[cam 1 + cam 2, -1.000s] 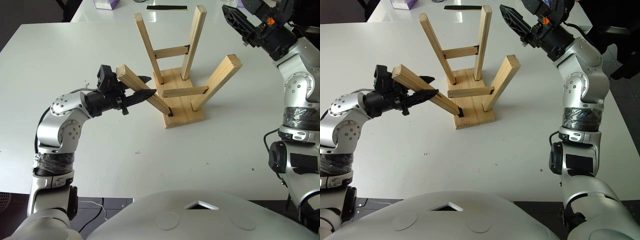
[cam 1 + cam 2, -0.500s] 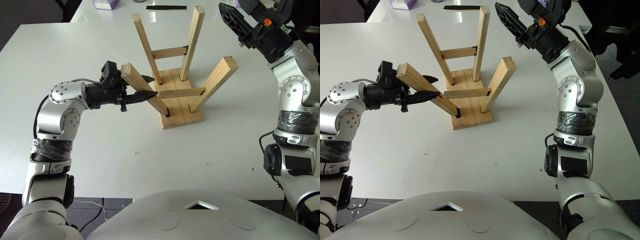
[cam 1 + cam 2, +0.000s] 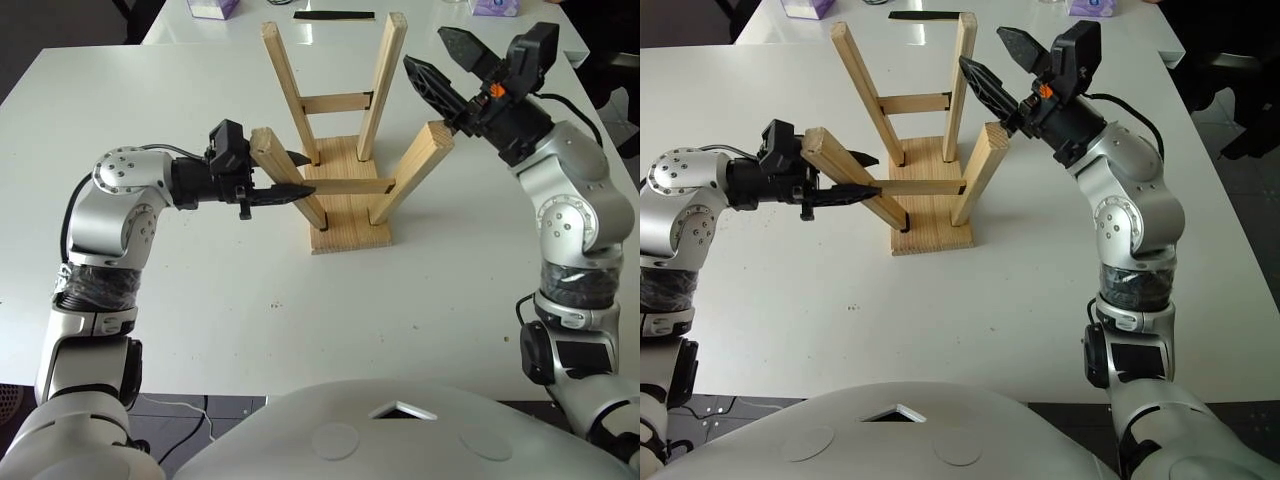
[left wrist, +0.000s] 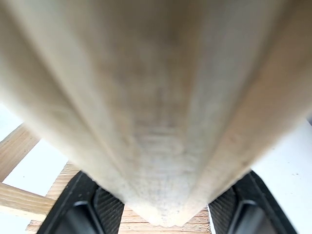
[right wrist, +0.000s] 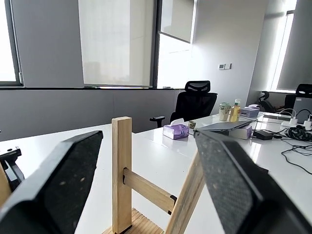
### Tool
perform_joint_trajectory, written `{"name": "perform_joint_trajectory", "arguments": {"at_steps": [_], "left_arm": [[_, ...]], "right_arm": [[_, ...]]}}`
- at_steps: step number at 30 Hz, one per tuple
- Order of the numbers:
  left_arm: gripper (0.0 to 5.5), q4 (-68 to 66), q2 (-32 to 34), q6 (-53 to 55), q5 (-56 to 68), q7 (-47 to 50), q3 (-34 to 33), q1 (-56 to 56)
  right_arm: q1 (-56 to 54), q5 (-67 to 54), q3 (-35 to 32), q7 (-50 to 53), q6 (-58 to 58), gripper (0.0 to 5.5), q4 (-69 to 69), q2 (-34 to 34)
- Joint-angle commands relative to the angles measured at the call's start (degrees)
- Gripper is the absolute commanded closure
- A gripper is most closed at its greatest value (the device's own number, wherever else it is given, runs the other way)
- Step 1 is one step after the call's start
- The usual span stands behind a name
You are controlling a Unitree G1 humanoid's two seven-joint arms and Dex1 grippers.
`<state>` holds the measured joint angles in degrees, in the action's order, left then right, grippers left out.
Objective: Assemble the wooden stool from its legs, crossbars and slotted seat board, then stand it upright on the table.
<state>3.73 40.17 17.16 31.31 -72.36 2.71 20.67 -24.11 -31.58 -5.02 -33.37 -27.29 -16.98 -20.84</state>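
Observation:
The wooden stool stands upside down on the white table, its slotted seat board (image 3: pixel 352 236) flat and its legs pointing up. Crossbars (image 3: pixel 340 103) join the legs. My left gripper (image 3: pixel 298 173) is shut on the front-left leg (image 3: pixel 268 150), which leans outward. That leg (image 4: pixel 156 97) looms close in the left wrist view, with a black pad (image 4: pixel 95 209) on each side. My right gripper (image 3: pixel 426 48) is open just above the top of the front-right leg (image 3: pixel 425 160). Between its pads (image 5: pixel 53 185) stand the two back legs (image 5: pixel 122 170).
A purple tissue box (image 3: pixel 212 8) and a black strip (image 3: pixel 335 15) lie on the far table; another box (image 3: pixel 495 6) sits at the back right. Bare table surface (image 3: pixel 300 320) stretches in front of the stool. An office chair (image 5: pixel 195 100) stands beyond.
My right gripper has come down and leftward from high at the back right to just over the front-right leg. The stool has shifted slightly left with my left gripper still holding its leg.

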Motion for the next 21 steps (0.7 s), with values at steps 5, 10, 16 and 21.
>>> {"name": "perform_joint_trajectory", "arguments": {"at_steps": [5, 10, 16, 21], "left_arm": [[3.44, 1.7, 0.7, 2.6, -2.4, 4.6, -0.7, -1.8], [3.44, 7.6, -0.1, 5.3, -1.1, 10.3, -2.0, -5.7], [3.44, 12.9, -1.7, 8.4, -0.2, 17.2, -3.0, -9.8], [3.44, 14.4, -2.9, 8.8, 0.3, 20.0, -3.5, -12.0]], "right_arm": [[-7.2, -15.5, -1.4, 9.4, -8.8, 2.39, -19.2, 2.8], [-9.5, -17.5, 2.2, 16.5, -13.0, 3.16, -24.4, 2.5], [-2.4, -0.4, 18.1, 19.5, -12.5, 4.1, -21.7, -0.4], [2.6, 13.6, 30.1, 20.9, -9.3, 4.8, -16.7, -0.6]]}}
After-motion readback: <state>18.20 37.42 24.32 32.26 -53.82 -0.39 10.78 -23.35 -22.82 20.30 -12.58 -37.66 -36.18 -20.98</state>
